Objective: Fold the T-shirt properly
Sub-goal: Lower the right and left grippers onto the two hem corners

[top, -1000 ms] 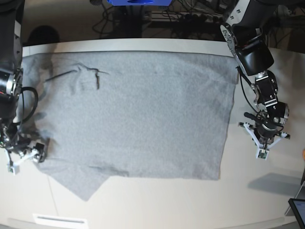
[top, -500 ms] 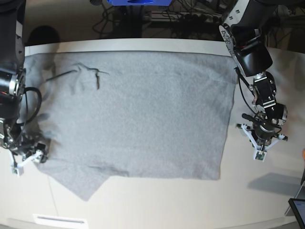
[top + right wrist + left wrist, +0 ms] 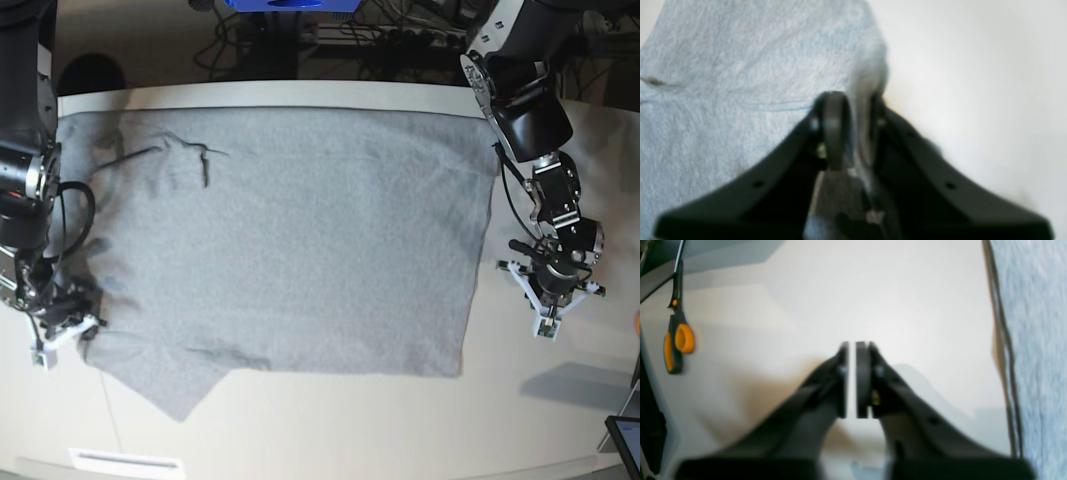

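The T-shirt [image 3: 290, 240] lies spread flat across the white table [image 3: 330, 420], plain grey side up, its long straight edge running along the table's far side and a loose corner flap sticking out toward the near left of the base view. Small wrinkles and a dark crease sit near its far-left part.

At the shirt's left edge in the base view, the right gripper [image 3: 857, 113] is down on the cloth. The right wrist view shows its two dark fingers still closing with a ridge of grey fabric between them, so it does not yet have hold of the shirt's edge; bare table lies just beyond that edge.

On the other side, the left gripper [image 3: 851, 373] hangs over bare table, near the shirt's right-hand edge but apart from it. In the left wrist view its pads [image 3: 863, 380] stand parallel with only a thin slit of light between them and nothing in that slit; the shirt's hem runs down the right margin of that view.

Orange-handled scissors [image 3: 676, 340] lie on the table well away from the shirt, beyond the left gripper
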Robot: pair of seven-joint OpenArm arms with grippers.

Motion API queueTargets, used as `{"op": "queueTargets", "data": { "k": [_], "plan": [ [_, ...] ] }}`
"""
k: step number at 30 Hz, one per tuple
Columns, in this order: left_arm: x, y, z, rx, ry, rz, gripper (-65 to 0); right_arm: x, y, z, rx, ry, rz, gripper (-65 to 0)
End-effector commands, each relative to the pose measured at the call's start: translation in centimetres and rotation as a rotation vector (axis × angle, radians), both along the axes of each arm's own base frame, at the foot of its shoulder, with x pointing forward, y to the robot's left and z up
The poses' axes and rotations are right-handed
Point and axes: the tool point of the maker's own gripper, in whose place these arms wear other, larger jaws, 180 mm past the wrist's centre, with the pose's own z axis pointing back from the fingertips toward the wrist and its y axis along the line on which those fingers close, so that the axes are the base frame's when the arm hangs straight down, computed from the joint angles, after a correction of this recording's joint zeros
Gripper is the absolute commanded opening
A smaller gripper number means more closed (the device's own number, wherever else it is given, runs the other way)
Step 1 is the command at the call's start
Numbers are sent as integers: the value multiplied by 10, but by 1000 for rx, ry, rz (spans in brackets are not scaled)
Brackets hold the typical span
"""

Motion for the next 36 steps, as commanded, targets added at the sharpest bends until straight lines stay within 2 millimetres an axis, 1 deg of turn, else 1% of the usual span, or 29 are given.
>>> {"op": "queueTargets", "data": {
  "k": [1, 2, 4, 6, 8, 11, 12, 15, 17, 20, 21, 23, 27, 36],
  "plan": [
    [15, 5, 19, 1, -54, 5, -522, 20, -8, 29, -7, -85, -10, -624],
    [18, 5, 16, -14, -48, 8, -472, 21, -8, 30, -7, -86, -11, -643],
    [24, 5, 12, -48, -37, 19, -401, 21, -8, 30, -7, -86, -11, -644],
    [34, 2, 12, -77, -37, 20, -370, 20, -10, 30, -9, -86, -13, -647],
    [44, -4, 12, -125, -45, 20, -363, 20, -10, 30, -9, -86, -13, -647],
    [65, -15, 23, -233, -87, 20, -361, 20, -10, 30, -9, -86, -13, -647],
    [70, -19, 24, -269, -90, 20, -361, 20, -10, 30, -9, -86, -13, -647],
    [87, -32, 22, -365, -78, 19, -361, 20, -11, 30, -10, -86, -14, -647],
    [93, -38, 17, -419, -54, 22, -361, 20, -11, 30, -10, -86, -14, -647],
    [104, -53, 14, -483, -34, 17, -361, 16, -12, 26, -11, -77, -15, -647],
    [107, -53, 14, -492, -46, 36, -361, 17, -12, 27, -15, -82, -13, -647],
    [110, -45, 10, -495, -67, 110, -361, 19, -12, 32, -24, -97, -6, -647],
    [104, -41, -4, -510, -37, 152, -361, 13, -12, 26, -34, -91, 1, -647],
    [98, -48, -16, -566, -18, 168, -361, 14, -13, 28, -42, -99, 4, -647]
  ]
}}
